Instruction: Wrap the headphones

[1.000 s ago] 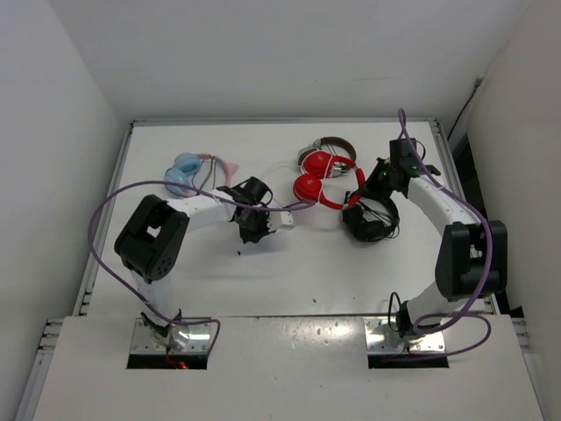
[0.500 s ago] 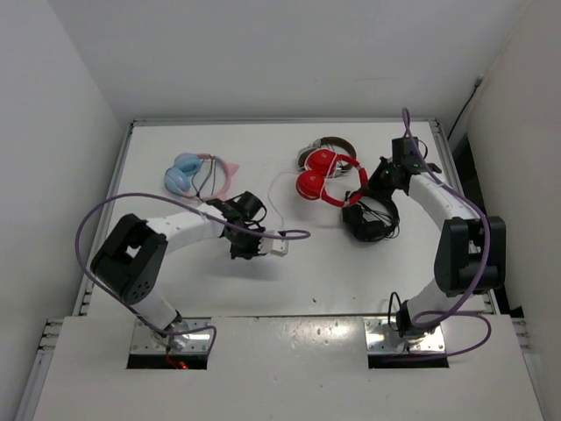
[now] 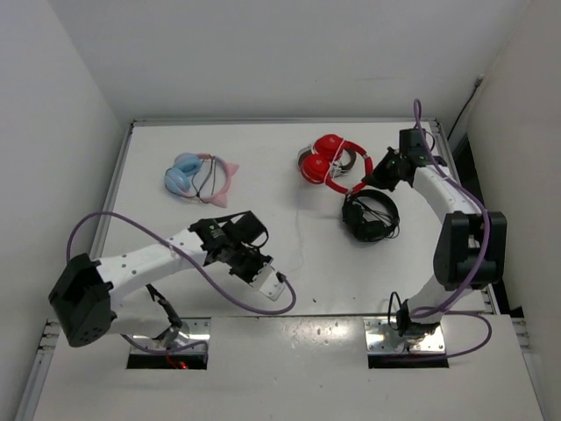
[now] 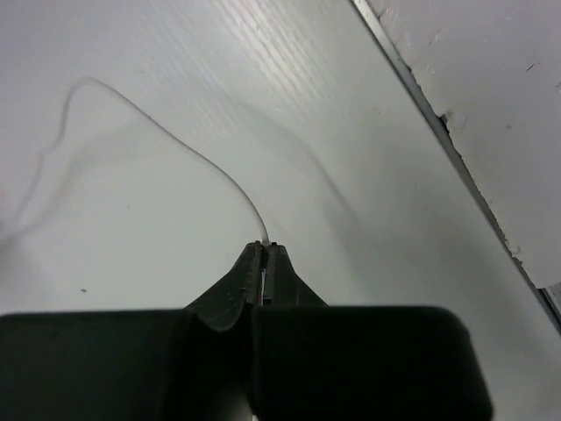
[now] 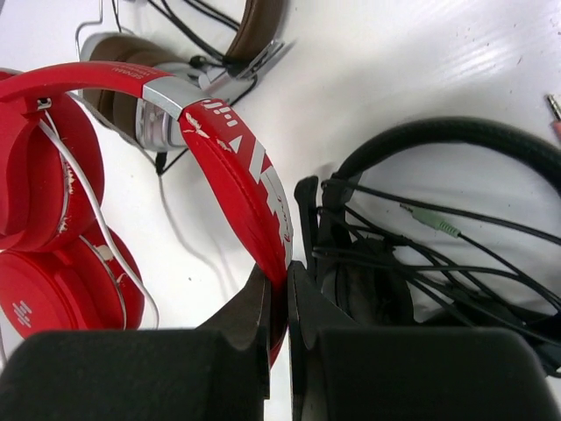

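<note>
**Top external:** The left arm is seen stretched low across the near left of the table [image 3: 175, 140], its forearm angled toward the front edge and the left gripper [image 3: 273, 286] close to that edge. A thin white cable [image 3: 299, 230] is traced from the gripper up to the red headphones [image 3: 323, 163], which lie at the far centre-right. The right arm is folded high along the right side, and the right gripper [image 3: 366, 181] is turned left onto the headband, between the red set and the black headphones [image 3: 370, 216]. Brown-and-silver headphones [image 3: 351, 156] are pressed just behind the red pair. Blue headphones [image 3: 187, 175] lie well apart at the far left.

**Left wrist:** The left gripper [image 4: 266, 254] is shown with its fingers pressed together on the end of the white cable [image 4: 202, 158], which curves away over the bare table [image 4: 351, 132].

**Right wrist:** The right gripper [image 5: 282, 276] is shown clamped on the lower end of the red headphones [image 5: 237, 167], at the headband. The cable is draped over the ear cups at left. The black headphones [image 5: 438, 219] are just to the right, and the brown-and-silver headphones [image 5: 175, 88] lie behind.
</note>
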Robot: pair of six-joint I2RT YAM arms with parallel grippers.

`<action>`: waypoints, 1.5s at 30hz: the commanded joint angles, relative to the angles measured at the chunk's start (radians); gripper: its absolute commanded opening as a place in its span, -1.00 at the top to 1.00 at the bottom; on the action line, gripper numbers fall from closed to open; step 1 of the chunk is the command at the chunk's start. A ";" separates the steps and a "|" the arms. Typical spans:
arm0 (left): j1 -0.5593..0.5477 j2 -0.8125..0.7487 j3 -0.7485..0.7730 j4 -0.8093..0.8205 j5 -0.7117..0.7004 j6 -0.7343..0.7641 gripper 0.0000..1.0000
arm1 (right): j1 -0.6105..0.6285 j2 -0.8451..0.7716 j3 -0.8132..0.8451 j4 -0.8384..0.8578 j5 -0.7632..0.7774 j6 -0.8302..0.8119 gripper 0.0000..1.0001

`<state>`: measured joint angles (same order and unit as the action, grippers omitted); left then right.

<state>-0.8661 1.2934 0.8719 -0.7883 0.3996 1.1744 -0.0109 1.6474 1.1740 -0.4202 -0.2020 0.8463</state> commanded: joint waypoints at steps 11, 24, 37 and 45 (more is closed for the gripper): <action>-0.134 -0.266 0.085 0.031 0.099 0.079 1.00 | -0.047 0.058 0.102 0.077 -0.007 0.030 1.00; -0.183 -0.468 0.095 0.098 0.081 0.209 1.00 | -0.057 0.058 0.122 0.087 0.023 -0.009 1.00; -0.192 -0.522 0.202 0.161 0.122 0.297 1.00 | -0.017 0.077 0.131 0.087 0.081 -0.072 1.00; -0.192 -0.513 0.230 0.260 0.131 0.297 1.00 | 0.049 0.086 0.131 0.106 0.139 -0.188 1.00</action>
<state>-1.0458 0.7822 1.0573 -0.6125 0.4839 1.4483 0.0101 1.7386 1.2446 -0.3973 -0.0742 0.7151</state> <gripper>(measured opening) 0.022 0.046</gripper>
